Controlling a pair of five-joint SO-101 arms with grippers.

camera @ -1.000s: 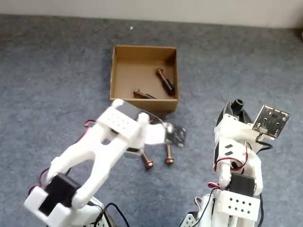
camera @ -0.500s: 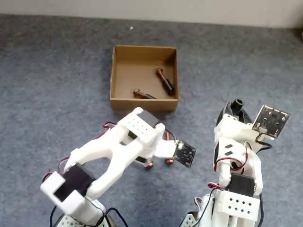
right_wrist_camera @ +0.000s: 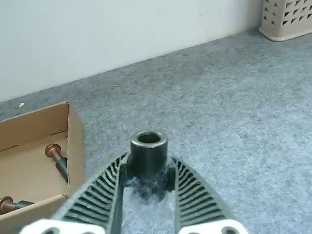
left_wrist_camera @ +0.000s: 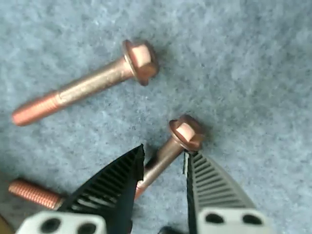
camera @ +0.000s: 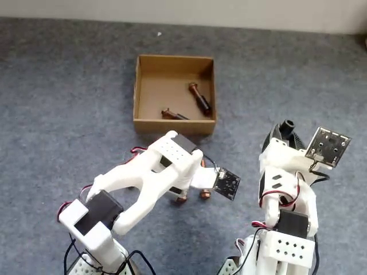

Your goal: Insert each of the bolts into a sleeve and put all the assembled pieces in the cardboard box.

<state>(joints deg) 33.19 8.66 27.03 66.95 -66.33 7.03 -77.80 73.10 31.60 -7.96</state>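
Note:
My left gripper (left_wrist_camera: 164,152) is open low over the carpet, its fingers on either side of the shaft of a copper bolt (left_wrist_camera: 183,134). A second bolt (left_wrist_camera: 83,85) lies just beyond it, and the threaded end of another bolt (left_wrist_camera: 34,193) shows beside one finger. From above, the left arm (camera: 172,166) covers most of the two bolts (camera: 205,195). My right gripper (right_wrist_camera: 147,168) is shut on a dark sleeve (right_wrist_camera: 148,153), held upright to the right of the cardboard box (camera: 137,91). Two assembled pieces (camera: 199,97) lie in the box.
Grey carpet spreads around the box and both arms. A pale wall runs along the far edge, and a beige slotted basket (right_wrist_camera: 287,17) stands against it at the far right. The right arm (camera: 287,189) stands folded near the front.
The left arm has swung toward the front and right and come down over the loose bolts, hiding most of them from above. The right arm with the sleeve has not moved.

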